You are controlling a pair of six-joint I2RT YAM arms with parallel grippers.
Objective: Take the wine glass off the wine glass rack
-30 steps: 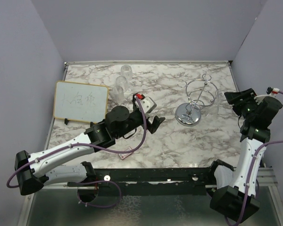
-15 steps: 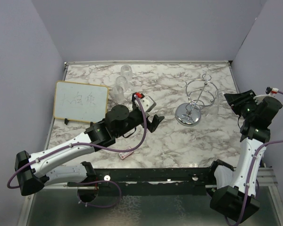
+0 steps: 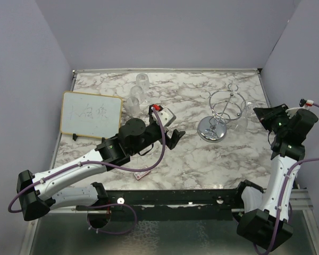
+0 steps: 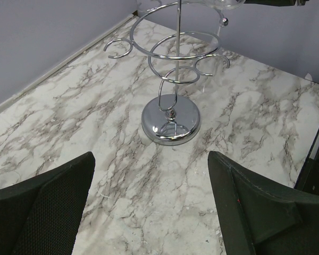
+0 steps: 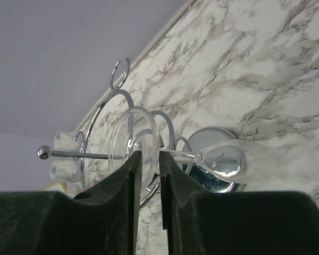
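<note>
Nearest us, our left gripper [image 4: 151, 170] gapes wide, well apart from the 1 wine glass rack [image 4: 170, 119]. Our right gripper [image 5: 149, 156] is the nearer of the 2. Its jaws stand at a thin slit by the foot of the 1 wine glass [image 5: 223, 162], which hangs on the rack's right side with its stem crosswise to that slit. We cannot tell whether they pinch it. Farther back stand 3 clear cups [image 3: 135, 98].

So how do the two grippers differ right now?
The left gripper is wide open and empty. The right gripper has its fingers pinched to a narrow gap at the foot of the wine glass. The left gripper hovers well short of the wine glass rack, while the right gripper sits close beside the rack's right side. Both point toward the rack.
</note>
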